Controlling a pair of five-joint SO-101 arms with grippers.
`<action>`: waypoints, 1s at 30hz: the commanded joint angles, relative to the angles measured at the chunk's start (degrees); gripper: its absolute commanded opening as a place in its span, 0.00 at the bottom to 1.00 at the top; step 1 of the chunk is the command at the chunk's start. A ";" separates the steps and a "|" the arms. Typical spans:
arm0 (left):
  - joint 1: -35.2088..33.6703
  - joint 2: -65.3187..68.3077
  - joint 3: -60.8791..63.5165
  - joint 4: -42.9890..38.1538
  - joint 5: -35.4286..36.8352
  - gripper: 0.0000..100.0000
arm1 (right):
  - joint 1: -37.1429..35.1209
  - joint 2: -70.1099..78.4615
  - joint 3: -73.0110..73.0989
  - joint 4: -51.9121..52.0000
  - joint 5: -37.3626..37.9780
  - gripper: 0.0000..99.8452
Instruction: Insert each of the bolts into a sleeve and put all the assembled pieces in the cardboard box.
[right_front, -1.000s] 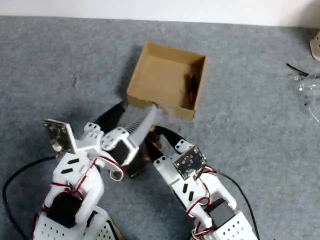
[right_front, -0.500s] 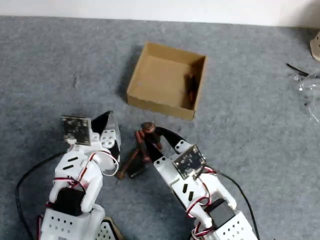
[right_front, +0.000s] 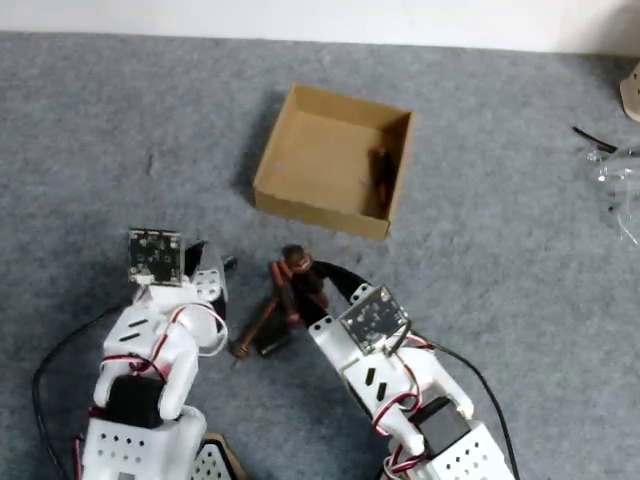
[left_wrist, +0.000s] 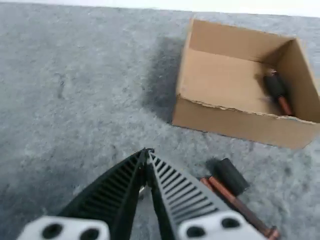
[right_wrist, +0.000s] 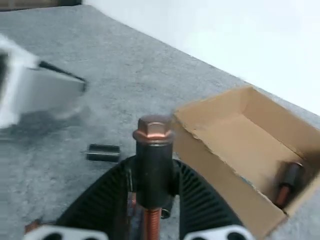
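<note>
Left arm (right_front: 150, 340) drawn back from the cardboard box (right_front: 320, 212); right jaws gripping a sleeved bolt (right_wrist: 154, 165).
A second ago the left arm stretched to the box's front wall; now it sits nearer its base, the left jaws pressed together and empty. The right jaws hold the sleeved bolt upright, beside a loose bolt (left_wrist: 240, 205) and sleeve (left_wrist: 231, 175) on the grey tabletop (right_front: 500, 200). One assembled piece (right_front: 381, 178) lies in the box, with a white wall (right_front: 300, 15) beyond.

Probably a small robotics lab or hobby bench: grey felt mat (right_front: 500, 150) for a tabletop, plain white wall (right_front: 300, 15) behind, white left arm (right_front: 148, 352) and right arm (right_front: 395, 385) with bare wires (right_front: 228, 338), a cardboard box (right_front: 320, 210), plastic scraps (right_front: 615, 170) at the edge.
</note>
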 joint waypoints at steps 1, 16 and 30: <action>-0.84 7.16 -4.88 -0.09 -0.62 0.01 | 3.38 -1.01 -0.22 2.51 -2.81 0.00; -6.46 45.49 -18.07 -8.88 -0.26 0.01 | 7.96 19.21 -14.81 -0.48 -3.16 0.00; -6.20 45.32 -16.66 -11.34 -0.26 0.01 | 10.42 61.85 -51.91 -3.03 -3.16 0.00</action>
